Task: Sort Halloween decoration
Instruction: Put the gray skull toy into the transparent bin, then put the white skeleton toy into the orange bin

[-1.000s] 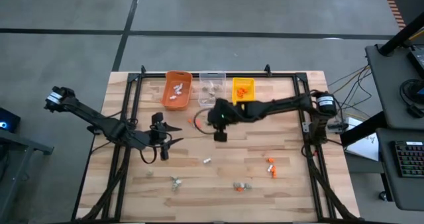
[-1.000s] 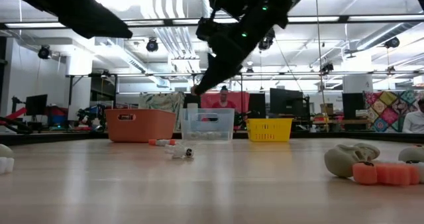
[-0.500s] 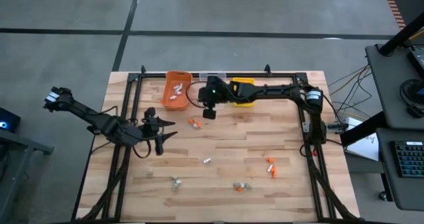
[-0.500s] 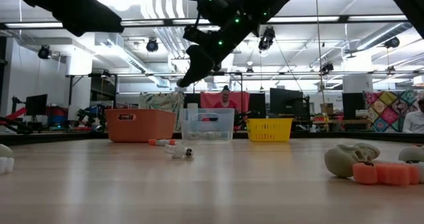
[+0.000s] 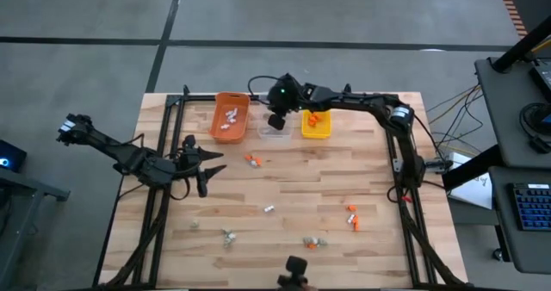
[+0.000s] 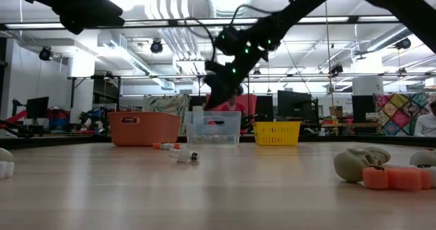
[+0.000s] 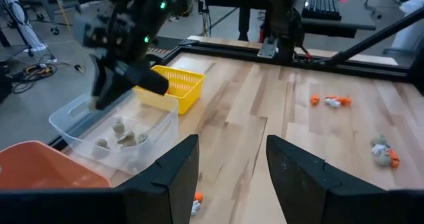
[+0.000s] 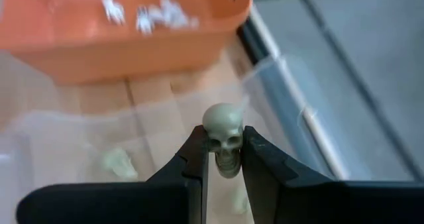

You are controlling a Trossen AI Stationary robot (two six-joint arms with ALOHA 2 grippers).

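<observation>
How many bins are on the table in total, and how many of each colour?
orange bin: 1
clear bin: 1
yellow bin: 1
Total: 3

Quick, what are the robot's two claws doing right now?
Left end effector: open, empty.
Right end effector: shut on a grey-tan skull, above the clear bin.

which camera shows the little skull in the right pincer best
The right wrist view: the skull sits close-up, pinched in the right pincer. In the high, low and left wrist views the arm hides it.
</observation>
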